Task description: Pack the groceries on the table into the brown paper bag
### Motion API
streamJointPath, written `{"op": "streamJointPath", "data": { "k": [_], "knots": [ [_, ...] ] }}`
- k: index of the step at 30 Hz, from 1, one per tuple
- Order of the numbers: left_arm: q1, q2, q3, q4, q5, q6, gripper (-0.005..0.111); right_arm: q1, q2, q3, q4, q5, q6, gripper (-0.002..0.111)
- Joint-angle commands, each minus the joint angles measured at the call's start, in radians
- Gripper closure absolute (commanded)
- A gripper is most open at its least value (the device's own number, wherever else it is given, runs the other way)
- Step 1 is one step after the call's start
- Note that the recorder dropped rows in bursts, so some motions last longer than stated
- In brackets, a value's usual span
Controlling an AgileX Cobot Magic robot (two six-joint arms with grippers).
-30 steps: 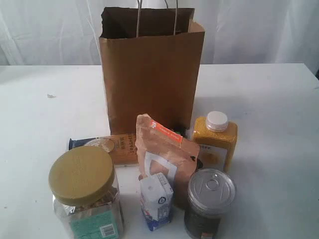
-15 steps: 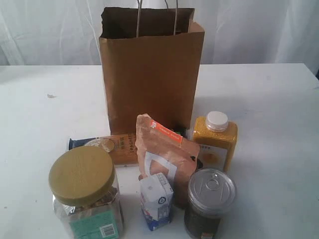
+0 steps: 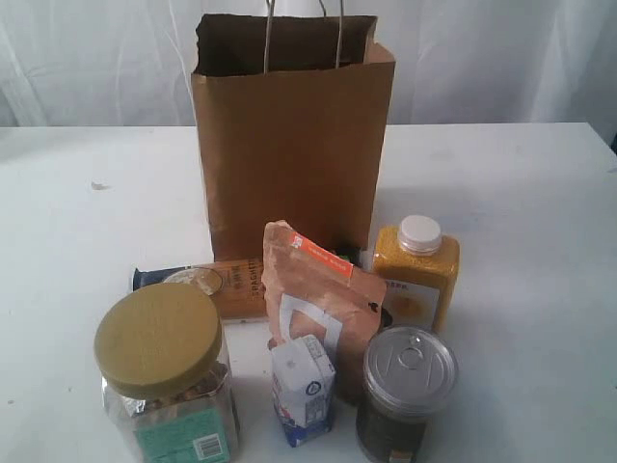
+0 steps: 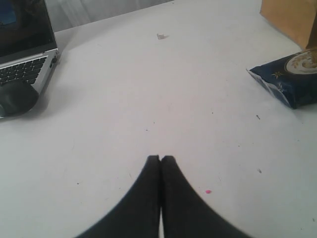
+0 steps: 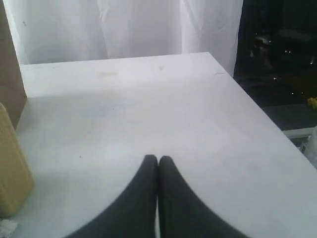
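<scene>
The brown paper bag point(image 3: 292, 135) stands upright and open at the back of the table point(image 3: 521, 193). In front of it lie the groceries: a flat spaghetti packet point(image 3: 207, 280), a brown orange-labelled pouch point(image 3: 318, 289), a yellow white-capped bottle point(image 3: 416, 270), a clear jar with an olive-yellow lid point(image 3: 159, 362), a small white-blue carton point(image 3: 302, 388) and a pull-tab can point(image 3: 407, 386). Neither arm shows in the exterior view. My left gripper point(image 4: 161, 157) is shut and empty above bare table, with the packet's blue end point(image 4: 290, 79) off to one side. My right gripper point(image 5: 158, 157) is shut and empty, beside the yellow bottle point(image 5: 11, 168).
A laptop point(image 4: 25, 44) and a black mouse point(image 4: 17, 96) sit at the table's edge in the left wrist view. The table's right edge point(image 5: 257, 106) drops to a dark floor in the right wrist view. White curtains point(image 3: 501, 58) hang behind.
</scene>
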Motion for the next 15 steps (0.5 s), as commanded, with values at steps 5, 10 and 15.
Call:
{"op": "streamJointPath", "data": {
  "k": [5,10,15],
  "knots": [
    [0.002,-0.004,0.003,-0.003,-0.002,-0.001,0.107,-0.003,-0.002,-0.002,0.012,-0.05,0.004,0.108],
    [0.002,-0.004,0.003,-0.003,-0.002,-0.001,0.107,-0.003,-0.002,-0.002,0.709,-0.286,0.687,0.108],
    [0.002,-0.004,0.003,-0.003,-0.002,-0.001,0.107,-0.003,-0.002,-0.002,0.704,-0.481,0.712,0.108]
  ]
}}
